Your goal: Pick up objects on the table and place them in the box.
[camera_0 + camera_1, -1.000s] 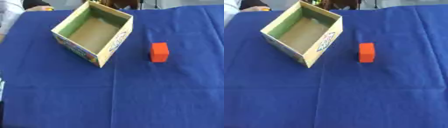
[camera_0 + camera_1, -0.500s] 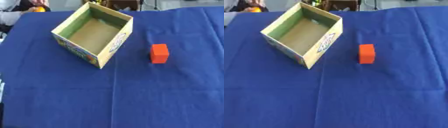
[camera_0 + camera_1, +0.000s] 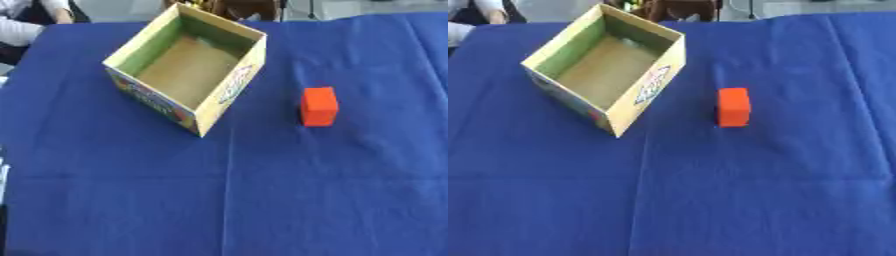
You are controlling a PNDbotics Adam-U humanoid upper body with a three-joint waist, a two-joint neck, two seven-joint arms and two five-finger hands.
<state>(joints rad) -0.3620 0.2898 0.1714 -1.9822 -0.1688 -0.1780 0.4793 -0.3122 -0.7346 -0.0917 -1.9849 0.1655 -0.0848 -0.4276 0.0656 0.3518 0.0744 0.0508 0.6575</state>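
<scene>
Left eye view: a blue cloth (image 3: 262, 190) covers the whole table, creased in a few long lines, and only two things sit on it. An open cardboard box (image 3: 229, 90) stands toward the far left, turned at an angle so one corner points back at the robot. Its inside is plain brown on the floor and greenish on the walls, and nothing lies in it. The outer walls carry colourful printing that I can't read from here.

An orange block (image 3: 319, 106) rests on the cloth to the right of the box, near it but clearly apart, with bare blue between them. It stands on its own, upright, with its lighter top face showing.

Neither of the robot's hands shows in either eye view, so I cannot tell whether their fingers are apart, together or clamped on anything, and I have no hand to place the block against. All I can say is that the block lies free on the cloth, outside the box, with nothing touching it.
</scene>
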